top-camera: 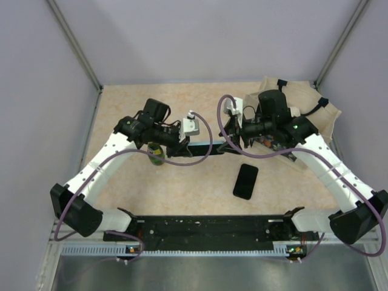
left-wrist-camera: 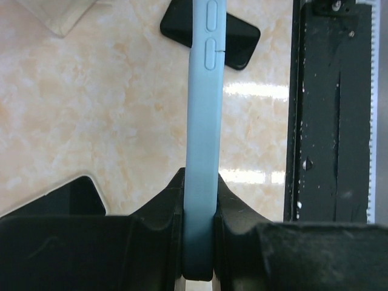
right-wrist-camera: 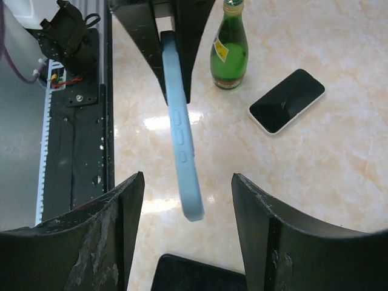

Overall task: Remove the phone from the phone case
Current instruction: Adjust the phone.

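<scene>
Left pincer [left-wrist-camera: 199,203] tight on blue case [left-wrist-camera: 203,121]; black phone [top-camera: 245,181] apart, flat.

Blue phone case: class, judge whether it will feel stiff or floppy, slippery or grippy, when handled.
Probably stiff: the blue phone case stays straight along its length, clamped at one end only. Likely grippy: its surface looks matte.

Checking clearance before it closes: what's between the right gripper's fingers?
The free end of the blue phone case, touching neither finger, in the right wrist view. The left gripper clamps its other end.
</scene>
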Tool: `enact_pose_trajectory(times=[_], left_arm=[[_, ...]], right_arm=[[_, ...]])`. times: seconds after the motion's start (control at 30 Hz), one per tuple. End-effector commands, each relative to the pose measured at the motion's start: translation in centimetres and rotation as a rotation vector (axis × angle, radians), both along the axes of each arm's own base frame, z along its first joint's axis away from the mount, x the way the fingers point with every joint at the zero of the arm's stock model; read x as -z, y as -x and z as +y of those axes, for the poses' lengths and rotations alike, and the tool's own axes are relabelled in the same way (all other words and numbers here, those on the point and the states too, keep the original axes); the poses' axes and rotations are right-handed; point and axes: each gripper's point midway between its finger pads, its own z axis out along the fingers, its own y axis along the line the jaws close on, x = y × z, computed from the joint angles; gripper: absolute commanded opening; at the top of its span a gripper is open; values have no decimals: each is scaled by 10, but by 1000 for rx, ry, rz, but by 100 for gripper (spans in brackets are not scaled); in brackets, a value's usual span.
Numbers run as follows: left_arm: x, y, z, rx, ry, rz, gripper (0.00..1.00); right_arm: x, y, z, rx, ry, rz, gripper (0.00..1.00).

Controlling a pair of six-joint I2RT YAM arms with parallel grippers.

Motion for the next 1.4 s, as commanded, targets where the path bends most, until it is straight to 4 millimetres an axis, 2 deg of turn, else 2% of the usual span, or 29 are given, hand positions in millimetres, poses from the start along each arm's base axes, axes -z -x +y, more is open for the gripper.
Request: enact_pose_trajectory(times=[0.0,0.1,0.4,0.7,0.8,0.93,1.07,1.2,1.3,1.33,1.37], left_arm=[[-12,4,6,24,-87,-101,0],[-13,5,3,28,-119,-114,0],[-19,0,-2,10,-157,-153,0],[-19,4,-11,22,-145,-143,0],[-20,3,-15,23,-136,-138,0],[-21,2,-19,22,-123,-134,0],[-22,2,-20,17,-111,-138,0],[-29,0,-21,-17,-81,-157,0],[-38,-1,-16,-44,-46,-195,45],[-41,0,-14,-53,-29,-204,64],[-45,-1,-11,-66,-6,-216,70]], right_arm=[[0,-2,1,-3,9,-41,60],[10,-4,4,-13,29,-21,60],[44,9,14,-81,56,90,60],[53,8,22,-91,41,131,52],[60,8,24,-98,46,157,44],[67,10,25,-104,55,175,28],[67,9,24,-95,60,173,0],[60,8,24,-87,57,161,0],[53,5,22,-67,54,146,0],[49,3,22,-65,47,139,0],[45,3,21,-65,38,139,0]])
